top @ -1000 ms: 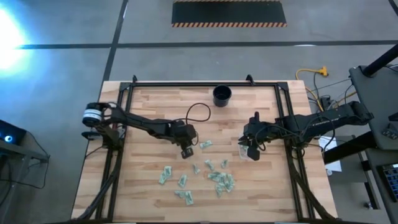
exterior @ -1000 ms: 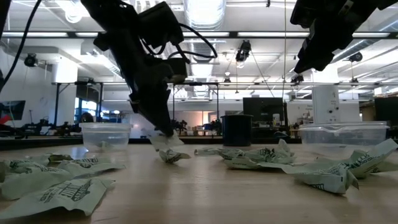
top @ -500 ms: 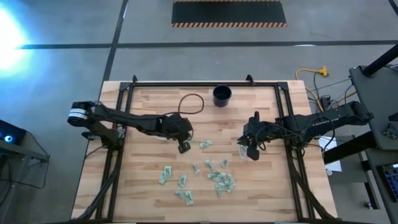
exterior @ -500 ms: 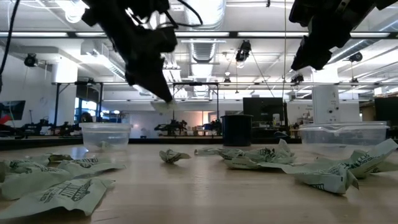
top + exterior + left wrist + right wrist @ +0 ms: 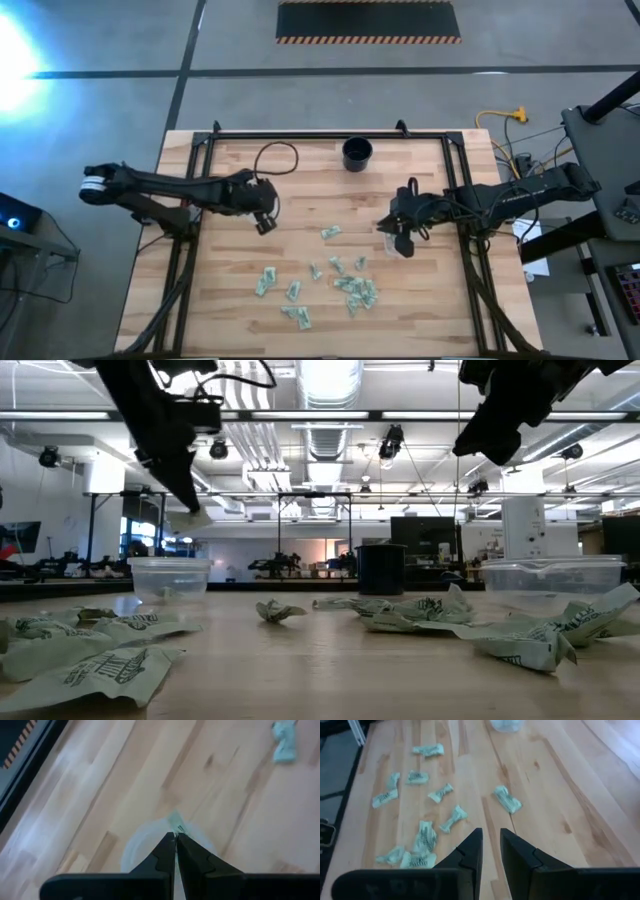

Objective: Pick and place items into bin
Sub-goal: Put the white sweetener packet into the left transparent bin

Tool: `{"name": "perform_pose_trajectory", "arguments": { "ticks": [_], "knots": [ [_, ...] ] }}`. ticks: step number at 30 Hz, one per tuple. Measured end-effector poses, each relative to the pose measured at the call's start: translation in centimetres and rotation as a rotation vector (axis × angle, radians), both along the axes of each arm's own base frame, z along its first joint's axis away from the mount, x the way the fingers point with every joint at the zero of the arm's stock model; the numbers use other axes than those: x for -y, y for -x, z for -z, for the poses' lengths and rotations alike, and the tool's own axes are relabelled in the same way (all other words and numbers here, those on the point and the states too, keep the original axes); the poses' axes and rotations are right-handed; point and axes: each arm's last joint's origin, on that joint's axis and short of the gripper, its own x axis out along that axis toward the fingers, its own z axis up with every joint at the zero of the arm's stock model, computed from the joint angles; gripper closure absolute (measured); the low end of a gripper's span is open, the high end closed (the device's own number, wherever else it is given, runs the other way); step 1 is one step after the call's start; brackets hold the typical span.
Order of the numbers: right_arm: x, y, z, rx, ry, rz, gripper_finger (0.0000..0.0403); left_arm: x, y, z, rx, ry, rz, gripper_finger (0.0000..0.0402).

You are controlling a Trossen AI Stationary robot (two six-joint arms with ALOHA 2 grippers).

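Left gripper [image 5: 175,836]: fingers pressed together, pinching one packet [image 5: 176,824] by its edge, raised off the table [image 5: 300,180].
Clear tub [image 5: 145,842]: directly beneath the left gripper.
Right gripper [image 5: 490,840]: raised, fingers slightly parted, nothing between them; a second clear tub [image 5: 397,243] sits just below it.
Loose packets [image 5: 355,288]: scattered on the table ahead of and beneath the right gripper, well apart from the left one.
Dark cup [image 5: 357,153]: beyond both grippers, near the table's far edge.

bare wood around the black cup [image 5: 357,153], packets [image 5: 355,288] crowding the near middle, clear tub [image 5: 169,579] left
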Motion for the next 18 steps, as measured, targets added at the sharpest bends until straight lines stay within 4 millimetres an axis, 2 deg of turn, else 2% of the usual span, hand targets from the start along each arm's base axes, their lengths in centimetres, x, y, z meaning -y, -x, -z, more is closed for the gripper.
{"name": "perform_pose_trajectory", "arguments": {
  "ticks": [8, 18],
  "knots": [
    [-0.1, -0.4, -0.1, 0.028, 0.001, -0.005, 0.0344, -0.2, 1.9, 2.6, -0.049, 0.01, -0.052, 0.0402],
    [-0.1, -0.5, 0.0, 0.029, 0.0, -0.005, 0.0344, -0.3, 2.0, 3.5, -0.041, 0.006, -0.08, 0.0395]
  ]
}}
